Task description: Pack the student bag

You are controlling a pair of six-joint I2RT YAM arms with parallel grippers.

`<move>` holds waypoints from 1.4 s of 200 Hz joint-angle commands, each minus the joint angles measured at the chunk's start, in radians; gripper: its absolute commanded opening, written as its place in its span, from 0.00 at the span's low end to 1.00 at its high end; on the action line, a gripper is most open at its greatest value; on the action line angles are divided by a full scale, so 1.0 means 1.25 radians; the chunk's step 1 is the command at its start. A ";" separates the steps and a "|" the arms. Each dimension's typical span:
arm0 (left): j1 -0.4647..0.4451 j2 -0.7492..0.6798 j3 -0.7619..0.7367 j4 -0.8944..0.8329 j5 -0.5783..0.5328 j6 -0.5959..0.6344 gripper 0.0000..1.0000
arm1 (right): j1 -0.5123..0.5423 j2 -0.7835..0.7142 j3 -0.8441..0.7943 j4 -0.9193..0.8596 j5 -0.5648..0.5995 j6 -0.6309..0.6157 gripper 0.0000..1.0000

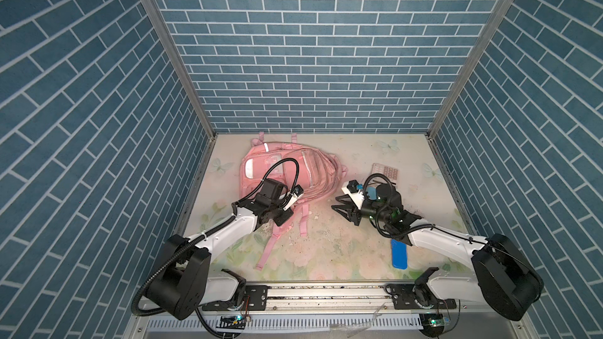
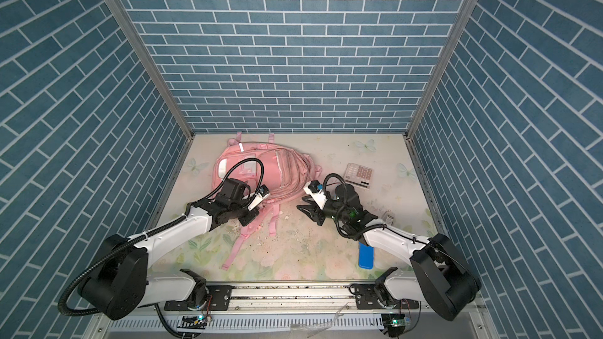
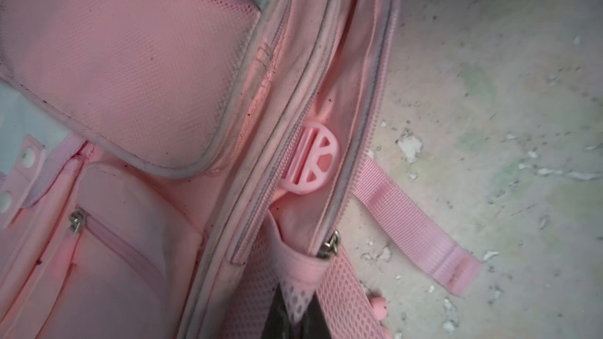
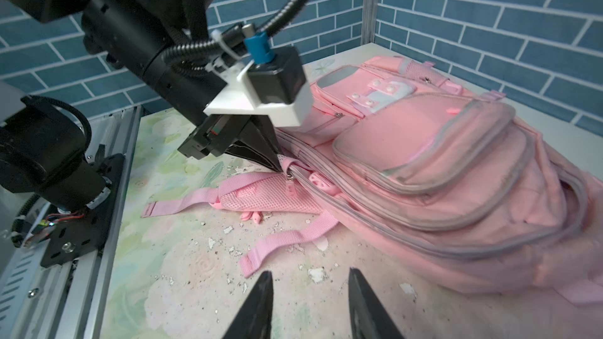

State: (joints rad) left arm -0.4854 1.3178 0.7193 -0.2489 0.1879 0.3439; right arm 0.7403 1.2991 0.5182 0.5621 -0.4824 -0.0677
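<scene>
Right wrist view, left jaws pinching student bag (image 4: 424, 145), right jaws apart

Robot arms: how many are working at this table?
2. The left arm reaches the pink bag's near edge, left gripper shut on fabric beside a zip. The right arm is next to the bag, right gripper open above the table. No more seem hidden.
</scene>
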 commanded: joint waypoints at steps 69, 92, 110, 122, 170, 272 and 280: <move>-0.065 -0.022 0.135 0.038 0.083 -0.498 0.00 | 0.162 -0.003 -0.121 0.263 0.354 -0.209 0.31; -0.080 -0.031 0.126 0.096 0.079 -0.612 0.00 | 0.187 0.026 -0.117 0.281 0.402 -0.237 0.32; -0.103 -0.039 0.124 0.112 0.062 -0.659 0.00 | 0.207 0.060 -0.108 0.317 0.438 -0.252 0.32; -0.116 -0.046 0.121 0.121 0.056 -0.673 0.00 | 0.212 0.088 -0.094 0.335 0.442 -0.251 0.31; -0.130 -0.061 0.109 0.126 0.067 -0.676 0.00 | 0.219 0.201 -0.044 0.416 0.482 -0.219 0.31; -0.138 -0.077 0.086 0.151 0.081 -0.672 0.00 | 0.231 0.281 0.029 0.411 0.539 -0.208 0.30; -0.139 -0.079 0.085 0.150 0.081 -0.672 0.00 | 0.231 0.286 0.035 0.409 0.555 -0.203 0.29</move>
State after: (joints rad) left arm -0.6483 1.2709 0.8238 -0.1738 0.2642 -0.4789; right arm 1.0233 1.6287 0.5308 1.0554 0.1547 -0.3378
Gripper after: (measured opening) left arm 0.086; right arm 0.298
